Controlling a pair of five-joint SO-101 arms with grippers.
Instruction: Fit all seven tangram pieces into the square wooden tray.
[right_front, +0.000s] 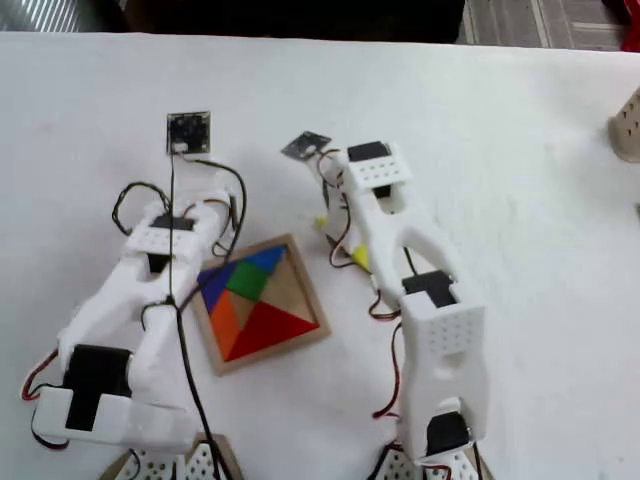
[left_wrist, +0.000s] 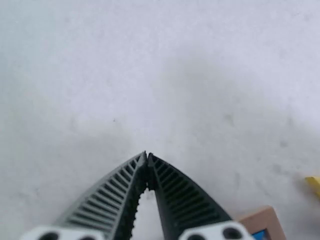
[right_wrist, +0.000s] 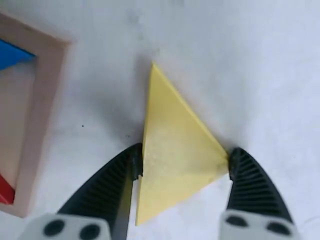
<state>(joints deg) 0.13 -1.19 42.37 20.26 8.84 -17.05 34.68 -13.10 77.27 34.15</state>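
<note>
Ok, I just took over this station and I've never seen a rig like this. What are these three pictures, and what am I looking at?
These are two small white robot arms at a white table. The high view looks down on both: the left arm and the right arm, with the square wooden tray between them, partly filled with coloured pieces. The other two pictures come from a camera on each arm's wrist, looking along its end effector. The left end effector is shut on nothing, over bare table. The right end effector is closed on a yellow triangle that lies flat on the table beside the tray, outside it.
</note>
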